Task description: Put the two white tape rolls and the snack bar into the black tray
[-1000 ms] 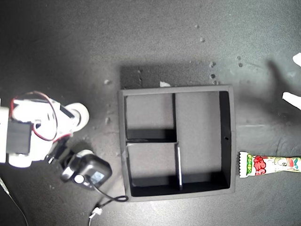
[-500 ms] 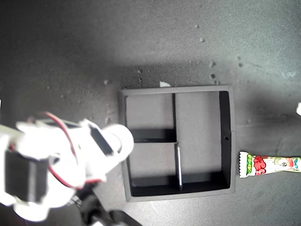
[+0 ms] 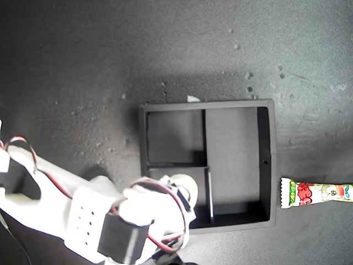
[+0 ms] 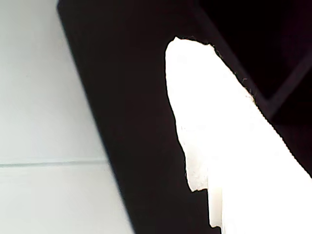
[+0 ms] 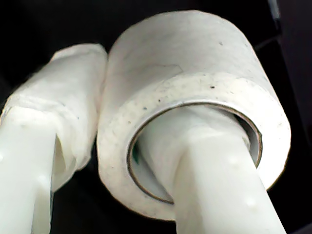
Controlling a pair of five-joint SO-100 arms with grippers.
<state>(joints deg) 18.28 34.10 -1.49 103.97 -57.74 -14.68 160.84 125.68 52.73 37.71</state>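
The black tray (image 3: 272,165) lies in the middle of the exterior view. My second gripper (image 3: 185,194) hangs over the tray's small compartment at the exterior view's lower left, shut on a white tape roll (image 3: 183,184). In the second wrist view one finger passes through the hole of the tape roll (image 5: 185,73) and the other presses its outer wall, so my second gripper (image 5: 126,112) clamps the ring. The other tape roll is mostly hidden behind my second arm. The snack bar (image 3: 317,194) lies on the table by the exterior view's right edge. The first wrist view shows only one overexposed white finger (image 4: 219,141) against something dark.
The second arm's white body (image 3: 83,221) with red wires fills the exterior view's lower left. A small white scrap (image 3: 192,99) sits at the tray's far wall. Pale specks (image 3: 249,74) dot the dark table (image 3: 83,66) beyond the tray.
The second arm has swung from the exterior view's left to the tray, carrying the tape roll over the lower-left compartment. White parts at the right edge have left the view.
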